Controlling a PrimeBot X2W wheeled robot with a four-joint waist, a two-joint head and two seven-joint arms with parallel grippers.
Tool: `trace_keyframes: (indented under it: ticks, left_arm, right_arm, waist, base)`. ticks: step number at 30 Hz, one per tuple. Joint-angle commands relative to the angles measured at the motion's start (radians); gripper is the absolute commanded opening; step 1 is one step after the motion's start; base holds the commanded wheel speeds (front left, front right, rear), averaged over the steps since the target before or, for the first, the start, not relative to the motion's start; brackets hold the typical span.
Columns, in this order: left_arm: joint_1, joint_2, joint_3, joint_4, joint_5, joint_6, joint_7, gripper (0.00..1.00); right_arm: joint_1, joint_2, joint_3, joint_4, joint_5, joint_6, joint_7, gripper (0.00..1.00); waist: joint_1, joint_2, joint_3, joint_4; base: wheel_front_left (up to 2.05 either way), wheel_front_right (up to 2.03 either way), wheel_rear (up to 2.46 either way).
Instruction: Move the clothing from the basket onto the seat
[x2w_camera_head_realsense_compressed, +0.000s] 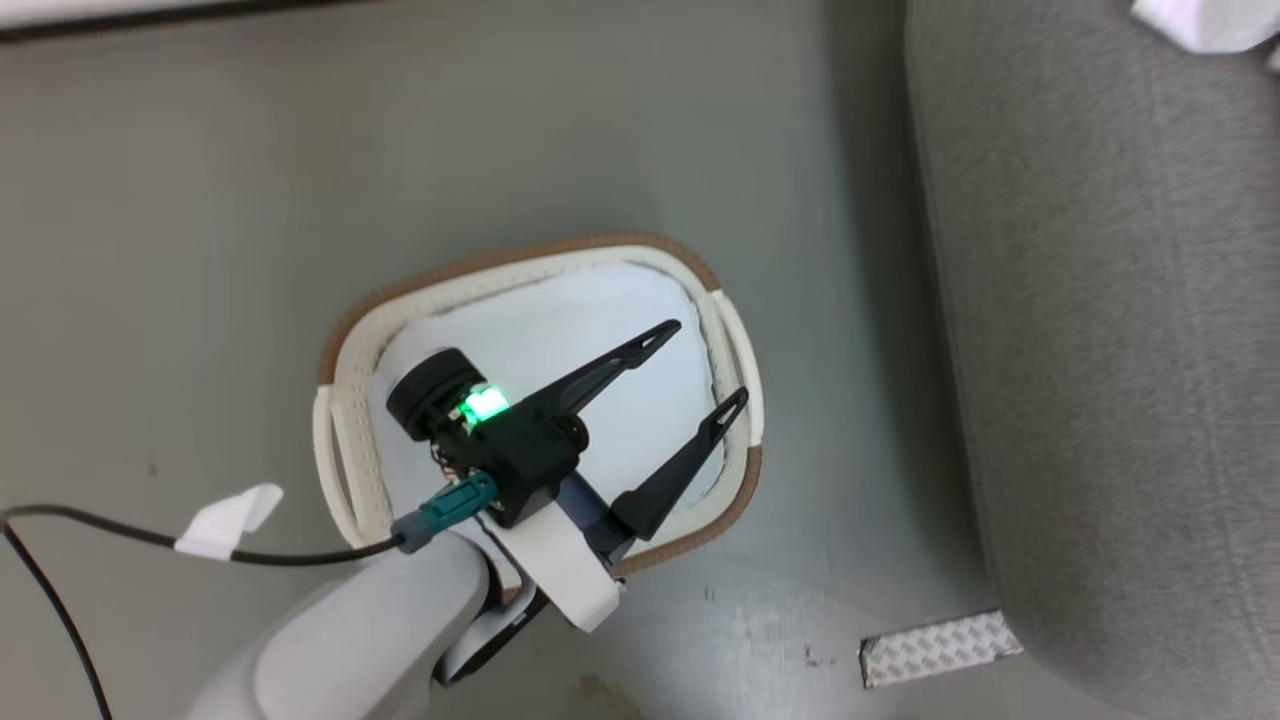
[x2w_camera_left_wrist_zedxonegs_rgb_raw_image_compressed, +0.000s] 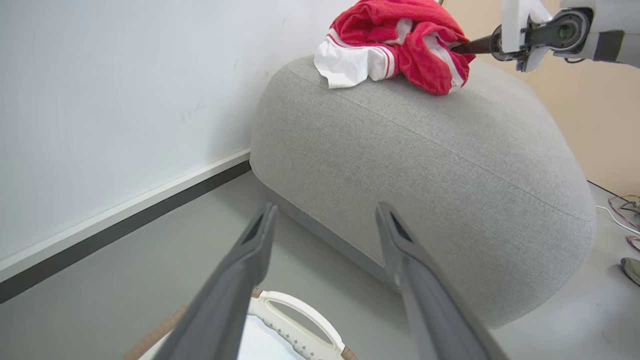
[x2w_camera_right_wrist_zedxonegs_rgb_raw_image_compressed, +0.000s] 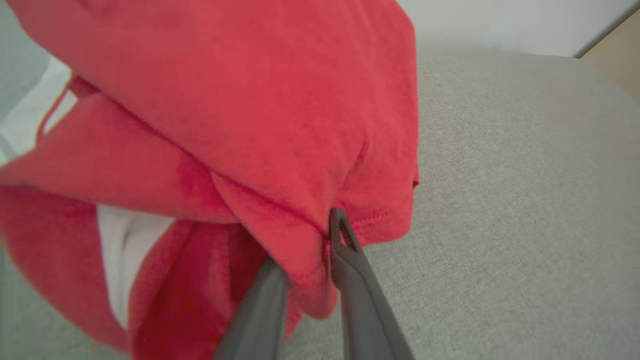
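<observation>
the red jersey (x2w_camera_left_wrist_zedxonegs_rgb_raw_image_compressed: 400, 45) lies bunched on top of the grey seat (x2w_camera_left_wrist_zedxonegs_rgb_raw_image_compressed: 425, 165), its white-trimmed part toward the end nearest the wall; the right gripper (x2w_camera_right_wrist_zedxonegs_rgb_raw_image_compressed: 310, 255) is clamped on a red fold beside a hem, with cloth pinched between its fingers; the left gripper (x2w_camera_head_realsense_compressed: 705, 362) hangs over the basket (x2w_camera_head_realsense_compressed: 520, 262), fingers spread wide with nothing between them; what looks like a pale cloth (x2w_camera_head_realsense_compressed: 560, 330) lines the basket, and it is not the item to move; the step in hand appears to be the release; let the bundle's weight rest on the cushion, part the fingers fully, then draw back along their own line so the hem does not snag; the seat's top is rounded, so a tug toward the edge could slide the jersey off.
</observation>
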Motion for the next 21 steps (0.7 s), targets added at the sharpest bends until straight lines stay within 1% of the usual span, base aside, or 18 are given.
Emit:
trace_keyframes:
  ticks: [1, 3, 7, 12, 14, 18, 21]
  left_arm:
    - [0.012, -0.002, 0.003, 0.005, -0.006, 0.005, -0.003, 1.00]
    - [0.028, -0.009, 0.006, 0.018, -0.013, 0.011, -0.008, 1.00]
    - [0.070, -0.023, 0.039, 0.042, -0.046, 0.037, -0.014, 1.00]
    - [0.137, -0.032, 0.100, 0.054, -0.074, 0.078, -0.019, 1.00]
    - [0.164, -0.032, 0.138, 0.044, -0.090, 0.097, -0.018, 1.00]
    - [0.232, -0.028, 0.214, 0.026, -0.106, 0.124, -0.018, 1.00]
    - [0.285, -0.022, 0.262, 0.024, -0.113, 0.131, -0.018, 1.00]
  right_arm:
    - [0.015, -0.005, 0.008, 0.007, 0.004, -0.002, 0.008, 1.00]
    - [0.034, -0.023, 0.064, 0.002, 0.000, -0.002, 0.055, 1.00]
    - [0.075, -0.073, 0.154, -0.062, 0.019, -0.002, 0.111, 1.00]
    - [0.123, -0.126, 0.202, -0.200, 0.067, -0.002, 0.126, 1.00]
    - [0.146, -0.134, 0.228, -0.267, 0.092, -0.002, 0.131, 1.00]
    - [0.185, -0.140, 0.268, -0.397, 0.141, -0.002, 0.102, 1.00]
    - [0.217, -0.100, 0.277, -0.464, 0.148, -0.002, 0.050, 1.00]
  waist:
    - [-0.0001, 0.0000, -0.040, -0.011]
    - [-0.0001, 0.0000, -0.089, -0.017]
    - [-0.0001, 0.0000, -0.204, -0.023]
    - [-0.0001, 0.0000, -0.352, -0.020]
    - [-0.0001, 0.0000, -0.402, -0.015]
    - [-0.0001, 0.0000, -0.489, 0.009]
    - [-0.0001, 0.0000, -0.549, 0.030]
  base:
    - [0.00, 0.00, 0.00]
    - [0.00, 0.00, 0.00]
    - [0.00, 0.00, 0.00]
    - [0.00, 0.00, 0.00]
    - [0.00, 0.00, 0.00]
    - [0.00, 0.00, 0.00]
    - [0.00, 0.00, 0.00]
